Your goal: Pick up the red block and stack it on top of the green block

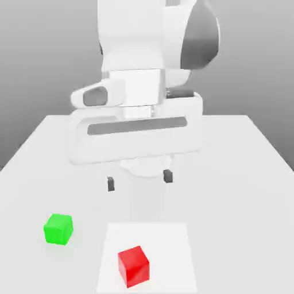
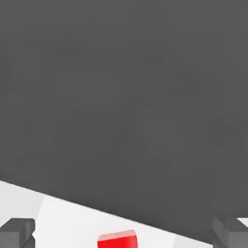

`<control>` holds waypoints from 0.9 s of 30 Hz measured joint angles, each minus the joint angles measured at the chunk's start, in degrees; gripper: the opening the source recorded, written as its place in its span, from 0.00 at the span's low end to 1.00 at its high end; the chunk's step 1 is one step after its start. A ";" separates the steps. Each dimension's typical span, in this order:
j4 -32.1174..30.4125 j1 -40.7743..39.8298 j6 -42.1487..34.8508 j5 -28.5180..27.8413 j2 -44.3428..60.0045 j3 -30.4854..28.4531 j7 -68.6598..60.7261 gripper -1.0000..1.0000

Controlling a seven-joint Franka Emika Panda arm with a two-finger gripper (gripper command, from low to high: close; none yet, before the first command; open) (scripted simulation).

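Overall light: bright, even and diffuse in the exterior view; no single source can be told.
Backdrop: grey, lighter toward the top of the exterior view; flat dark grey in the hand view.
Worktop (image 1: 241,172): near white, with a paler rectangular patch (image 1: 166,241) under the red block (image 1: 134,266).
Shadows: faint; none with a hard edge under the red block or the green block (image 1: 58,228).
Glare: the robot arm (image 1: 138,69) is so pale that its contours partly wash out.
Sharpness: edges slightly soft in both views.
Distortion: none evident; worktop edges run straight.
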 joint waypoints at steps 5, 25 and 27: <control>-2.56 -0.72 4.38 -0.74 10.23 -0.02 -4.86 0.50; -5.03 -4.04 5.10 -2.30 10.40 -2.05 -4.24 0.00; -7.48 -8.72 4.22 -3.74 6.95 -5.49 -2.27 0.00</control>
